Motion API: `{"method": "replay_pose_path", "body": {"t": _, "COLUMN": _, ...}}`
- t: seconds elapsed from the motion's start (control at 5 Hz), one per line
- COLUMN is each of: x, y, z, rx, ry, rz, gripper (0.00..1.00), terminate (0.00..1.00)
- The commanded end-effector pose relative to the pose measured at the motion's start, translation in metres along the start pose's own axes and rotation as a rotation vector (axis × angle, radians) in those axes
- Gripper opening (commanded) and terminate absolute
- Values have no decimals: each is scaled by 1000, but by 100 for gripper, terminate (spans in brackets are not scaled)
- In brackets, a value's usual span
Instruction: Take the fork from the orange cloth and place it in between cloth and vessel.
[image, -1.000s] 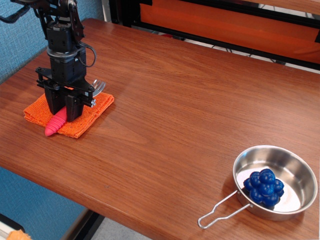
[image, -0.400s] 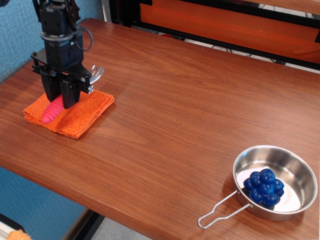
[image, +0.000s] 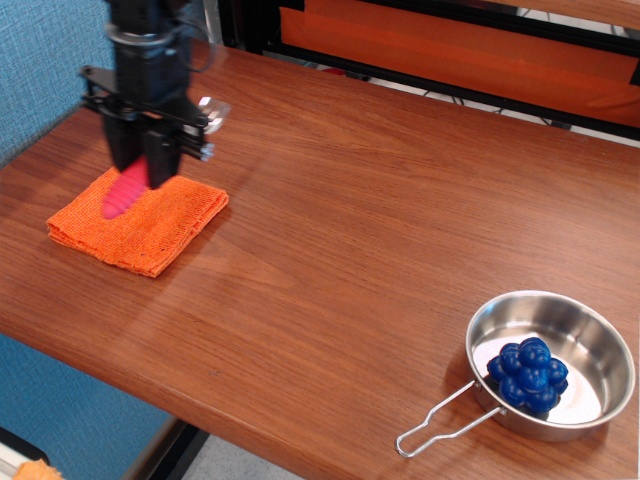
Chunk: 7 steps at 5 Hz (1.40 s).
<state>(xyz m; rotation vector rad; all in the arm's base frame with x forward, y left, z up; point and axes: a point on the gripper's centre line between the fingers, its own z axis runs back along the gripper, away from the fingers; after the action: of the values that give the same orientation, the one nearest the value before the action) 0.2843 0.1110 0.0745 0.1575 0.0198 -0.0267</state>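
My black gripper (image: 145, 160) is shut on the fork (image: 126, 190) and holds it in the air above the orange cloth (image: 140, 222). The pink-red handle hangs down at the left below the fingers, and the silver head (image: 213, 110) sticks out at the upper right. The cloth lies flat at the table's left side with nothing on it. The steel pan (image: 555, 355) with its wire loop handle (image: 435, 425) sits at the front right and holds a blue berry toy (image: 530, 375).
The brown wooden table (image: 350, 220) stretches between cloth and pan. Its front edge runs close under the pan's handle. A blue wall (image: 40, 60) stands at the left, and a black and orange frame (image: 450, 50) runs along the back.
My gripper has risen with the fork and shifted a little to the right. The fork, which lay on the cloth a second ago, now hangs clear above it.
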Motion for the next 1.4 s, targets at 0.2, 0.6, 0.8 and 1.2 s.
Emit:
{"method": "replay_pose_path", "body": {"t": 0.2, "x": 37, "y": -102, "z": 22, "rx": -83, "ry": -69, "rz": 13, "gripper": 0, "terminate": 0}}
{"method": "replay_pose_path", "body": {"t": 0.6, "x": 73, "y": -157, "z": 14, "rx": -179, "ry": -39, "rz": 49, "gripper": 0, "terminate": 0}}
{"method": "replay_pose_path", "body": {"t": 0.8, "x": 83, "y": -173, "z": 8, "rx": -194, "ry": 10, "rz": 58, "gripper": 0, "terminate": 0}}
{"method": "replay_pose_path", "body": {"t": 1.2, "x": 94, "y": -196, "z": -9, "rx": -164, "ry": 39, "rz": -2, "gripper": 0, "terminate": 0}}
